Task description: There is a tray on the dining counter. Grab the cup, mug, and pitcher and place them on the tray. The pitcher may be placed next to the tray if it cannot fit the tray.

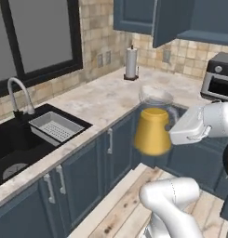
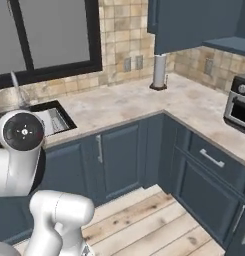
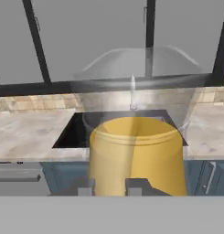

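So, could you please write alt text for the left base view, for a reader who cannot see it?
The gripper holds the pitcher, clear glass with an orange-yellow lower part, in the air in front of dark blue corner cabinets. Behind it, a marbled worktop carries a paper towel roll, with a black sink at the left and a toaster oven at the right.

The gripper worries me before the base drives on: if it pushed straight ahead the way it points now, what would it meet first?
The pitcher held between its jaws. Past that, likely the sink and the window, though depth is unclear.
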You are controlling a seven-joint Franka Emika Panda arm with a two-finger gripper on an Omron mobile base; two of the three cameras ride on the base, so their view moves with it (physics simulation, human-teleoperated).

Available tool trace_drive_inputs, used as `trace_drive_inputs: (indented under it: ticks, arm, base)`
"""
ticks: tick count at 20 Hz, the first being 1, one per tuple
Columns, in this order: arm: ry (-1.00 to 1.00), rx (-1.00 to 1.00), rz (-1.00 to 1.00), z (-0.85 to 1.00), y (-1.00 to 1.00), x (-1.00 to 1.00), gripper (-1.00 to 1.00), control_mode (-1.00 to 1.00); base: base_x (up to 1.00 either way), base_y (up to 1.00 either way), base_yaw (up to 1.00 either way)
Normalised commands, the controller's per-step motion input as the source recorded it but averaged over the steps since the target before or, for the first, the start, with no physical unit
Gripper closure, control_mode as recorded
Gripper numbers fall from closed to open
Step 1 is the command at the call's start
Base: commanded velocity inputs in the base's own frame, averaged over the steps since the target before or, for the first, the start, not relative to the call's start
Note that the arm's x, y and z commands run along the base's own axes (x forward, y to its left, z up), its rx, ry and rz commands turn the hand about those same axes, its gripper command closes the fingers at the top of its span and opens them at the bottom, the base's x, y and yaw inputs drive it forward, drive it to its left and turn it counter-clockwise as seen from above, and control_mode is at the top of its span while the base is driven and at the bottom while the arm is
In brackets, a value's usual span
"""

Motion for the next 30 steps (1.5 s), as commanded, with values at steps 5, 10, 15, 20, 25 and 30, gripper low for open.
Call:
trace_drive_inputs:
  ticks: [5, 10, 15, 20, 25, 30]
  arm:
    - [0.0, 0.0, 0.0, 0.0, 0.0, 0.0, 1.0, 1.0]
    - [0.0, 0.0, 0.0, 0.0, 0.0, 0.0, 1.0, 1.0]
    - [0.0, 0.0, 0.0, 0.0, 0.0, 0.0, 1.0, 1.0]
    - [0.0, 0.0, 0.0, 0.0, 0.0, 0.0, 1.0, 1.0]
    - [0.0, 0.0, 0.0, 0.0, 0.0, 0.0, 1.0, 1.0]
    - [0.0, 0.0, 0.0, 0.0, 0.0, 0.0, 1.0, 1.0]
  base:
    - [-0.62, -0.01, 0.58]
    - [-0.49, -0.03, 0.62]
    - [-0.39, -0.02, 0.62]
    - [-0.34, 0.0, 0.61]
    - [-0.23, 0.0, 0.55]
    - [-0.07, 0.0, 0.48]
